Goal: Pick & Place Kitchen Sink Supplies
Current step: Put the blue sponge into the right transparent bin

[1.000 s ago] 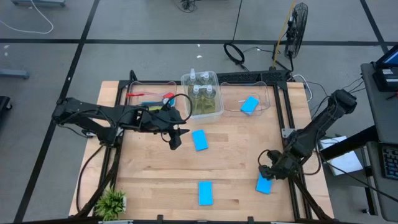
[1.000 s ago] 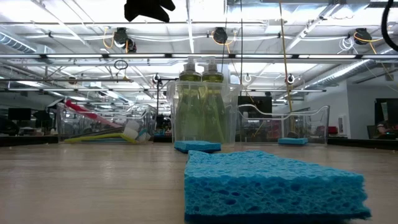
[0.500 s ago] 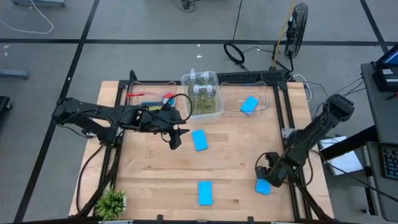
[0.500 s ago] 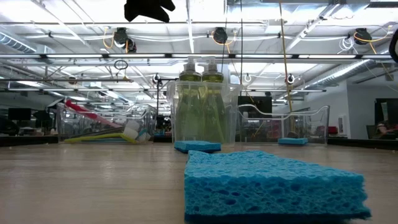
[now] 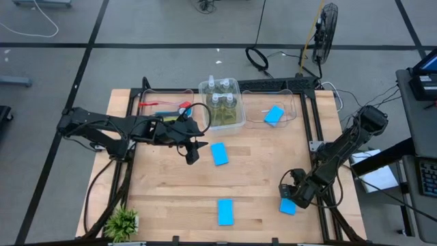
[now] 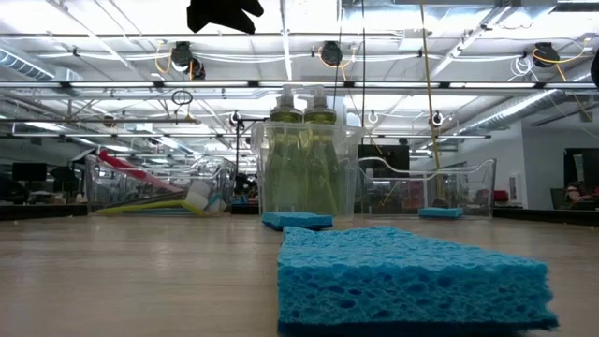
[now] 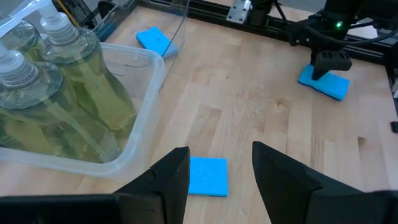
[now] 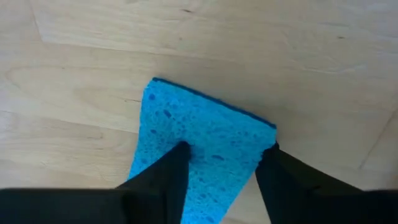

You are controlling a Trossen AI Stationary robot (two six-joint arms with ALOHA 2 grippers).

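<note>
Sponge point(image 8: 199, 146) pickup in progress: right gripper point(image 8: 221, 168) is over it, fingers narrowing but not clamped, next squeeze and lift; left gripper point(image 7: 221, 171) waits half-open.

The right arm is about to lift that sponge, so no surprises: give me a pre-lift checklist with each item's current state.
1. Right tool centred over the blue sponge at the table's right edge: no, one finger is over the sponge itself, the other at its edge.
2. Firm grip on that sponge: cannot tell, the fingers are at it but contact is unclear.
3. Sponge lying flat on the table: ok.
4. Right bin able to take it: ok, it holds only one sponge.
5. Left tool out of the way: ok, it hangs open near the middle sponge, far from the right arm.
</note>
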